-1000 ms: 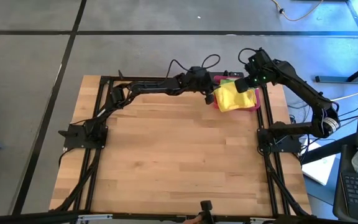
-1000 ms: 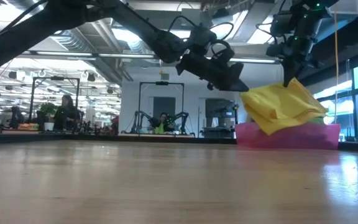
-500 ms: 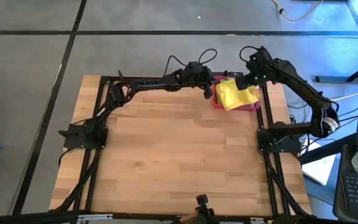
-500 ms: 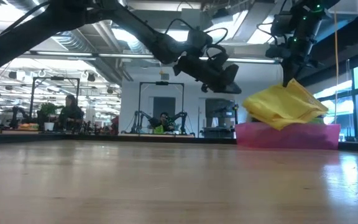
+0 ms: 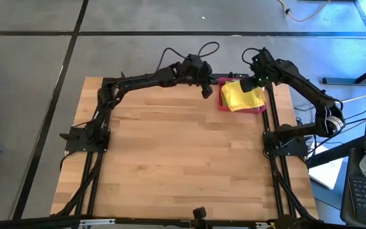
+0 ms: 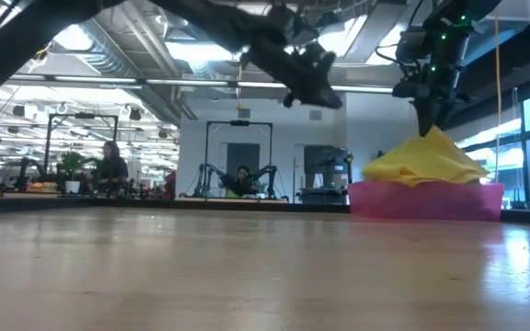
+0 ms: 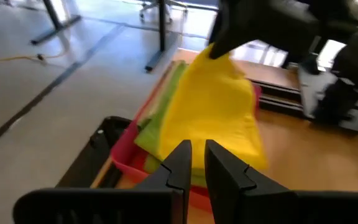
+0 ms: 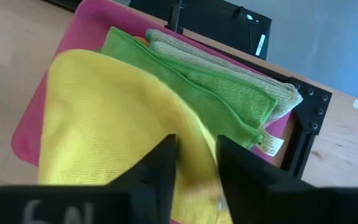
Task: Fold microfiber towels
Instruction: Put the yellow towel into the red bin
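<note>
A pink tray (image 5: 223,105) sits at the table's far right corner. In it a bright green towel (image 8: 204,84) lies on a pale olive one (image 8: 272,93). A yellow towel (image 5: 240,97) is heaped over them, rising to a peak (image 6: 428,134). My right gripper (image 8: 196,155) points down at that peak, its fingers a little apart with yellow cloth between them. My left gripper (image 5: 207,93) hangs in the air left of the tray, shut and with nothing between its fingers (image 7: 182,152). My right gripper comes at the yellow towel from above, a finger (image 8: 166,158) on each side of the raised fold (image 8: 194,140) at its top. I cannot tell whether the fingers touch the cloth. The towel rests on the pile in the tray.
The black frame rails (image 5: 273,121) run close beside the tray on the right and far sides. The bare wooden tabletop (image 5: 183,159) spreads to the left and near side. People sit in the room far behind the table (image 6: 109,165).
My left gripper has drawn back from the yellow towel toward the table's left and risen. My right gripper has set the yellow towel down: it hung over the tray's left rim and now lies heaped inside the tray, peaked under the fingers.
</note>
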{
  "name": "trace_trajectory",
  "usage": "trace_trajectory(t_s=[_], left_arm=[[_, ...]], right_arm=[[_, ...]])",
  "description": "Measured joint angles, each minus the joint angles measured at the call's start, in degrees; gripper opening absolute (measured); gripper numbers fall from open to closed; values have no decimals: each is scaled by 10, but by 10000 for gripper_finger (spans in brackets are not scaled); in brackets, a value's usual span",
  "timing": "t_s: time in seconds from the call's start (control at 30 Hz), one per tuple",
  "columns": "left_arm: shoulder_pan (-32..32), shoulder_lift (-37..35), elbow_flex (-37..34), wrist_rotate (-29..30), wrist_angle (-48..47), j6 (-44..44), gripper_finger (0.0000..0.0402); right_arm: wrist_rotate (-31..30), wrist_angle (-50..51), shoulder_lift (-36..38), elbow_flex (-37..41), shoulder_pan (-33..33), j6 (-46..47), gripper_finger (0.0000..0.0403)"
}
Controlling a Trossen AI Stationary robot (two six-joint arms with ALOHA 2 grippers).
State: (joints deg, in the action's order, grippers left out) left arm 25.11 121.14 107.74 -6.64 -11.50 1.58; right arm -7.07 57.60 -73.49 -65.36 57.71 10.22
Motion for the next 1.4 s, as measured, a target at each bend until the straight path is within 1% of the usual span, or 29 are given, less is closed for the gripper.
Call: trace_trajectory(t_s=[0.1, 0.2, 0.37, 0.4, 0.5, 0.53, 0.57, 0.7, 0.73, 0.83, 0.87, 1.03, 1.13, 1.23, 1.33, 1.4], left_arm=[[-6, -28, 0, -22, -52, 0, 36], [-16, -47, 0, -30, -95, 0, 37], [-33, -88, 0, -33, -170, 0, 26], [-37, -99, 0, -31, -176, -1, 23], [-47, -130, 0, -18, -202, -2, 13], [-51, -141, 0, -9, -203, -2, 9], [-53, -152, 0, -4, -208, -2, 5], [-65, -188, 1, 14, -223, -26, 3], [-68, -195, 1, 18, -236, -33, 4], [-84, -210, 1, 38, -255, -54, 4], [-91, -211, 1, 47, -257, -58, 2], [-124, -219, 0, 75, -297, -65, 3], [-144, -222, 0, 89, -333, -86, 2], [-160, -226, 0, 98, -356, -108, 1], [-176, -232, 0, 112, -373, -126, 3], [-185, -237, 0, 127, -390, -134, 1]], right_arm=[[0, 0, 0, 0, 0, 0, 139], [0, 0, 0, 0, 0, -1, 168], [10, 1, 0, -12, 0, -1, 195], [29, -5, 1, -19, 0, -2, 197], [145, -41, 2, -31, -2, 0, 194], [176, -48, 2, -31, -5, 11, 191], [187, -49, -1, -28, -9, 24, 186], [180, -40, -32, 6, -21, 64, 156], [192, -48, -43, 18, -21, 74, 147], [262, -93, -83, 36, -23, 90, 118], [272, -95, -98, 37, -30, 89, 109], [243, -91, -169, 36, -58, 36, 64], [231, -94, -202, 37, -67, 15, 40], [222, -126, -224, 37, -67, 3, 19], [221, -167, -235, 36, -63, 0, 6], [222, -182, -241, 36, -58, 4, 5]])
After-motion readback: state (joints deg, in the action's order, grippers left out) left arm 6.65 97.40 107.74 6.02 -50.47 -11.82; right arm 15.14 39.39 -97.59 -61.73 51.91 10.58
